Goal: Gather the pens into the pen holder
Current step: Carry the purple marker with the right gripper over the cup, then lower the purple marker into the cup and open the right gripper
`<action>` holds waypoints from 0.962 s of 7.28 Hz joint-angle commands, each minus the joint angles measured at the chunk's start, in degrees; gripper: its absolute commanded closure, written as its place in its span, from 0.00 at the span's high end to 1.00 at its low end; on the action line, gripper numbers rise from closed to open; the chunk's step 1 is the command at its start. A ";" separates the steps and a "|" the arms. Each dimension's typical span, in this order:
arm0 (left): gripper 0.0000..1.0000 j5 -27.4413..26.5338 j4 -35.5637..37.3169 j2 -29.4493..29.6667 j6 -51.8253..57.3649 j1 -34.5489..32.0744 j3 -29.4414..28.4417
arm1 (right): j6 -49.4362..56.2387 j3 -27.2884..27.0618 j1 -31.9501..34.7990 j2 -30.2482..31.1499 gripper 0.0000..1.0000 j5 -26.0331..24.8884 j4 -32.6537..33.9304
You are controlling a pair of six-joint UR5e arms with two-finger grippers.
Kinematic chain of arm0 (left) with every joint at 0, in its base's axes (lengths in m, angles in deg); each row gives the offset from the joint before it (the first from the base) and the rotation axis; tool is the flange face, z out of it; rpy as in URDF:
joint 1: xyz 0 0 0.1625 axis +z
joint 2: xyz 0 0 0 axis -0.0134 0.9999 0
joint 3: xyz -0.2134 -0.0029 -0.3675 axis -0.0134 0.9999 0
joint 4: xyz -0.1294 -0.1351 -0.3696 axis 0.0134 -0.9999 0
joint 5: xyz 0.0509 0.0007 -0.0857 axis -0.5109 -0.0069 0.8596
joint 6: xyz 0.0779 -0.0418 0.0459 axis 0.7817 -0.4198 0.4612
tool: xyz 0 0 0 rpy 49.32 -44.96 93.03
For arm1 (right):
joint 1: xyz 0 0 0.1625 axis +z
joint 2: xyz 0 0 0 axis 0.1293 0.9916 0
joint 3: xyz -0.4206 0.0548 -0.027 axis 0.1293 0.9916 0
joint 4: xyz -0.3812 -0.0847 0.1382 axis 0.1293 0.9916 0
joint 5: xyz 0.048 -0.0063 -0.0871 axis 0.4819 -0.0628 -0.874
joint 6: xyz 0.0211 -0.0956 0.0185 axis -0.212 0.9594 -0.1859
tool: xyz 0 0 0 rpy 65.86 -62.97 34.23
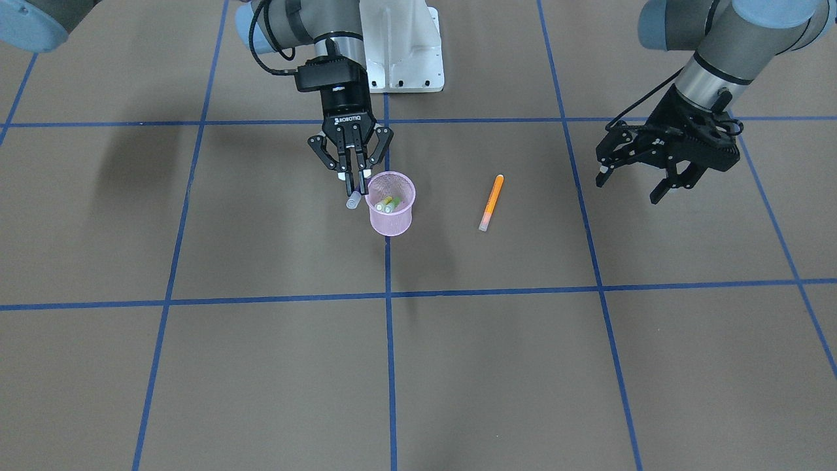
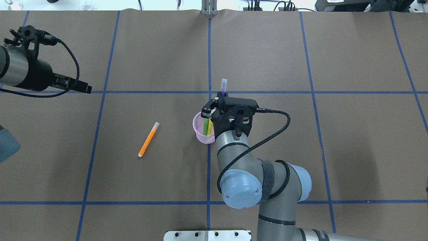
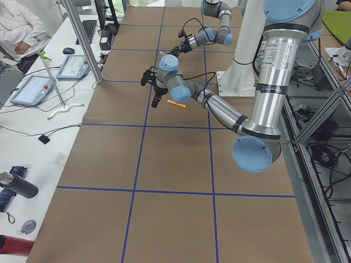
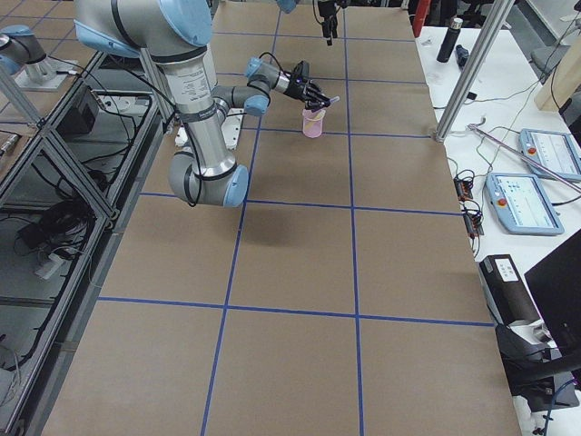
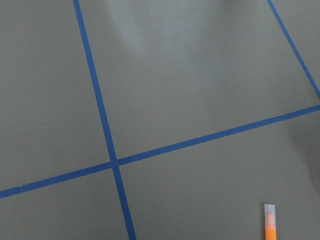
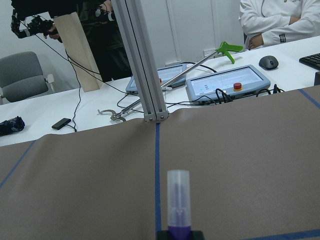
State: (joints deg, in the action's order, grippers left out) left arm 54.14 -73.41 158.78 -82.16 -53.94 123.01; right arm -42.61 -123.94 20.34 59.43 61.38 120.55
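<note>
The pink mesh pen holder point(image 1: 391, 219) stands near the table's middle, with the green pen point(image 1: 389, 204) leaning inside it. My right gripper point(image 1: 355, 186) is shut on the purple pen point(image 1: 353, 201), held tilted just beside and above the holder's rim, pale cap end sticking out past the fingers. That pen also shows in the overhead view point(image 2: 223, 87) and the right wrist view point(image 6: 179, 205). The orange pen point(image 1: 491, 203) lies flat on the table, apart from the holder. My left gripper point(image 1: 629, 185) is open and empty, hovering beyond the orange pen. The left wrist view shows the orange pen's cap end point(image 5: 270, 225).
Brown table cover with blue tape grid lines point(image 1: 388, 294). The robot's white base plate point(image 1: 405, 59) sits behind the holder. Tablets and a metal post point(image 6: 145, 60) stand past the table's far edge, where a person sits.
</note>
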 commanded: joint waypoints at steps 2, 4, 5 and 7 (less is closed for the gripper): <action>0.99 0.00 -0.05 0.21 -0.04 0.00 -0.25 | -0.05 3.94 -1.04 -2.34 0.00 -2.06 -0.01; 0.99 0.00 -0.05 0.21 -0.13 0.00 -0.25 | -0.05 3.95 -1.13 -2.00 0.98 -2.16 -0.10; 0.99 0.00 -0.05 0.21 -0.05 0.00 -0.25 | 0.03 3.26 -1.13 -2.08 0.99 -1.90 -0.27; 1.00 0.00 0.03 1.87 -0.57 0.61 -0.43 | 0.12 -1.03 1.13 -1.65 0.99 4.82 0.08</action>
State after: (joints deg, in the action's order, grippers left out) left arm 54.14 -73.45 159.63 -82.34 -53.77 122.69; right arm -42.57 -122.43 19.90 57.41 61.45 120.46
